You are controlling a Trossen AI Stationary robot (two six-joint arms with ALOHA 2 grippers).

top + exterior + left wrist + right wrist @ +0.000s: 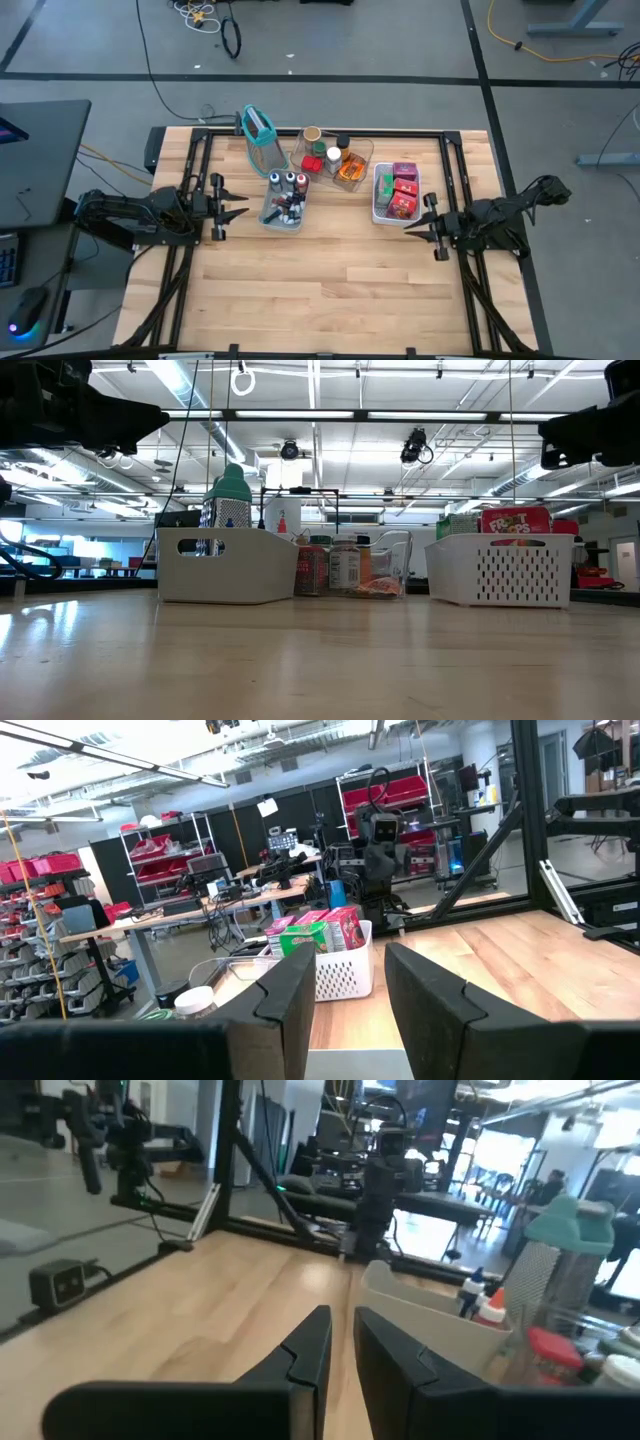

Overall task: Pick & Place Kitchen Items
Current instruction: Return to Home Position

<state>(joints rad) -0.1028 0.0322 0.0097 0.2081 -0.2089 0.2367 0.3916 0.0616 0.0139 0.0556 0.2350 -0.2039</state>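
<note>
The kitchen items sit in three containers at the table's far middle. Small capped vials (286,192) fill a grey tray (268,218). Jars and lids (330,156) stand in a clear tray (362,152). Red, pink and green packets (402,190) stand in a white basket (378,196). My left gripper (240,210) hovers level just left of the grey tray, open and empty (350,955). My right gripper (410,228) hovers level by the white basket's near right corner; its fingers (342,1315) stand a narrow gap apart with nothing between them.
An upright teal-topped grater (259,132) stands at the far left of the trays. The table's near half is bare wood (320,290). A black frame (330,131) runs along the far edge and both sides.
</note>
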